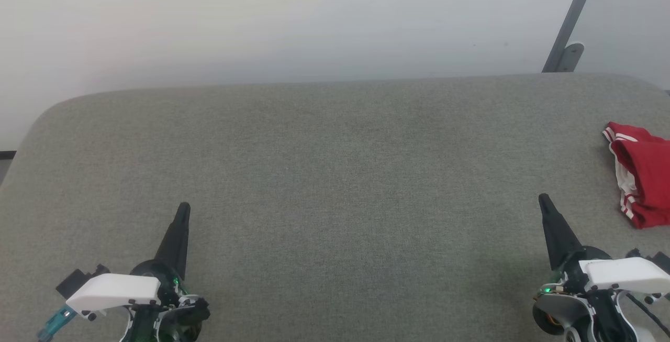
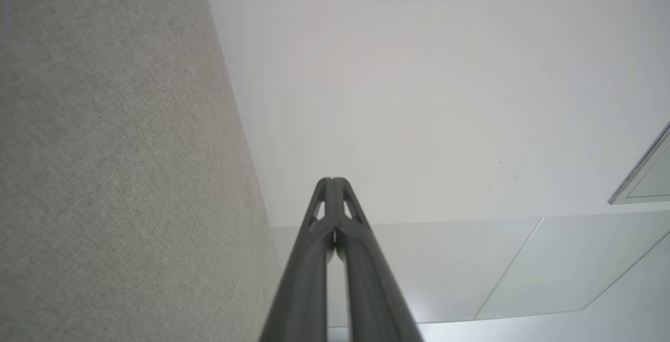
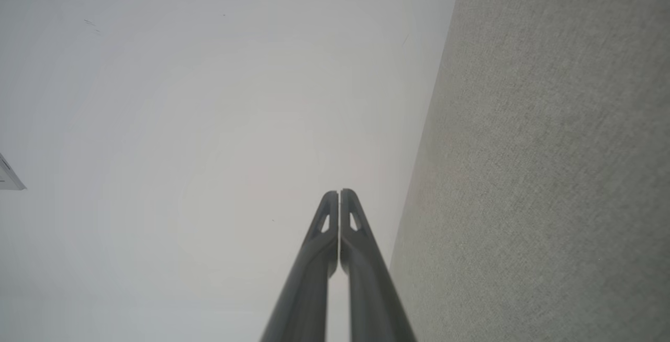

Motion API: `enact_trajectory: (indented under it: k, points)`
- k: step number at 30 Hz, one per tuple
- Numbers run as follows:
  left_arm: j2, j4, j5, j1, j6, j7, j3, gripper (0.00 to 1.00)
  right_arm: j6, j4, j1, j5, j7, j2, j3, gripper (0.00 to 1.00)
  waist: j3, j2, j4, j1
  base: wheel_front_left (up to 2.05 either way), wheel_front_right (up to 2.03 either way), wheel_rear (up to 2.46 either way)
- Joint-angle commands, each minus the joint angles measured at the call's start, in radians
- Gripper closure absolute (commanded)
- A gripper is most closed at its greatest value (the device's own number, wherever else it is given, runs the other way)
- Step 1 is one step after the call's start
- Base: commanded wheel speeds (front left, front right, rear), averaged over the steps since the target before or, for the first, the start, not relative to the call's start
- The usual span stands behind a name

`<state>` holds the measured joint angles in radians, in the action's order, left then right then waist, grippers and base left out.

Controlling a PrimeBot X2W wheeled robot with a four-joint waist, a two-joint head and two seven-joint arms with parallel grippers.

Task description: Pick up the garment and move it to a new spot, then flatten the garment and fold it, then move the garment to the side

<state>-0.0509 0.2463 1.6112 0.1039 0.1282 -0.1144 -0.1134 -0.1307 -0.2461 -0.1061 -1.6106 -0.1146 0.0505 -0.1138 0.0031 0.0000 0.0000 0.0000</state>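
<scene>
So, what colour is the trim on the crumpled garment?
White with red stripes, edging the red garment; it shows best in the head view.

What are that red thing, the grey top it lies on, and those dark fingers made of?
Red garment: thin, soft fabric, probably; it lies in limp folds. Grey top: matte woven cloth, with a fine weave showing. Fingers of the left gripper: matte dark plastic or rubber, moulded with cut-outs; which, I can't tell.
</scene>
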Motion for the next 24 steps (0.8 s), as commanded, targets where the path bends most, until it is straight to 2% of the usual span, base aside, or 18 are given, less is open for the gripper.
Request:
enact_trajectory:
  k: [1, 24]
  points:
    - [0.002, 0.0, 0.003, 0.011, 0.005, -0.003, 0.0, 1.0, 0.0, 0.003, -0.005, -0.004, -0.003, -0.003, -0.001, 1.0, 0.0, 0.0, 0.0, 0.0, 0.0, 0.0, 0.0]
    - [0.003, 0.0, 0.003, 0.011, 0.005, -0.003, 0.0, 1.0, 0.0, 0.003, -0.005, -0.004, -0.003, -0.003, -0.001, 1.0, 0.0, 0.0, 0.0, 0.0, 0.0, 0.0, 0.0]
